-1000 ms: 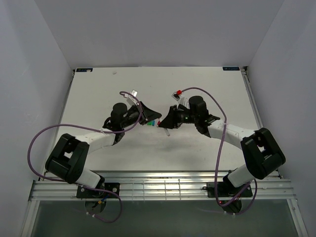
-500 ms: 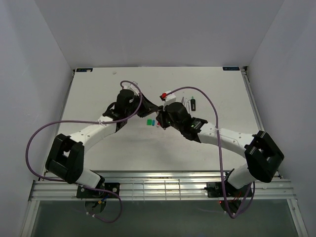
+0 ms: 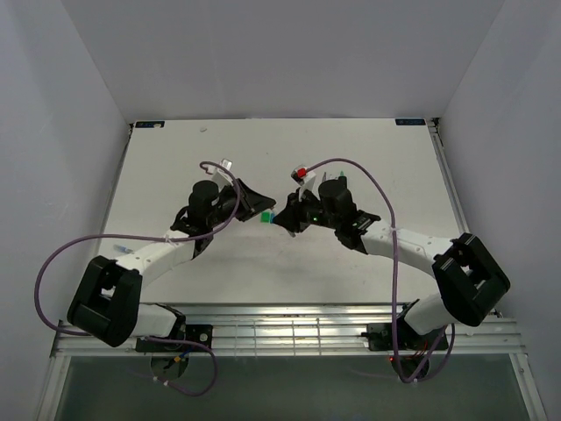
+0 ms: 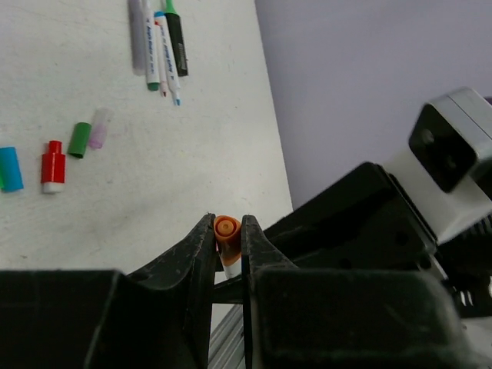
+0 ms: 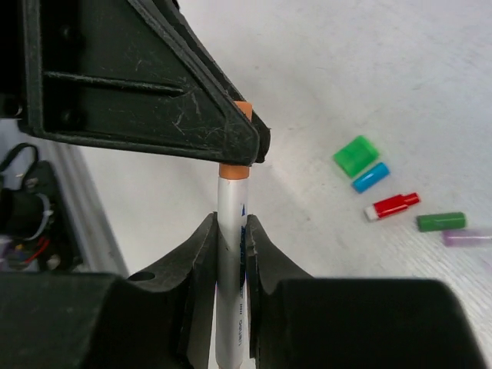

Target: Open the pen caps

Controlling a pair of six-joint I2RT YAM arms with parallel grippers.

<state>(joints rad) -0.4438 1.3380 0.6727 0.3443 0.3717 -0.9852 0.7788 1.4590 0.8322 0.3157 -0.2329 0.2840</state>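
Note:
My left gripper (image 4: 227, 227) is shut on the orange cap (image 4: 225, 232) of a white pen. My right gripper (image 5: 229, 227) is shut on that pen's white barrel (image 5: 231, 261), just below the orange cap (image 5: 235, 171). The left fingers (image 5: 154, 100) clamp the cap from the side. In the top view the left gripper (image 3: 255, 204) and right gripper (image 3: 287, 218) meet tip to tip over the table's middle. Loose caps lie on the table: blue (image 4: 9, 168), red (image 4: 51, 165), green (image 4: 78, 139) and pale purple (image 4: 100, 127). They also show in the right wrist view, with a bright green cap (image 5: 356, 155).
Several pens lie side by side in the left wrist view, among them a grey one (image 4: 137, 34), a white one with a green end (image 4: 152, 50) and a black marker (image 4: 177, 46). The white table (image 3: 175, 167) ends at a metal rail (image 3: 289, 329) by the arm bases.
Both arms have shifted. The left gripper moved a little to the left and the right wrist swung right. The grippers now meet tip to tip above the loose caps.

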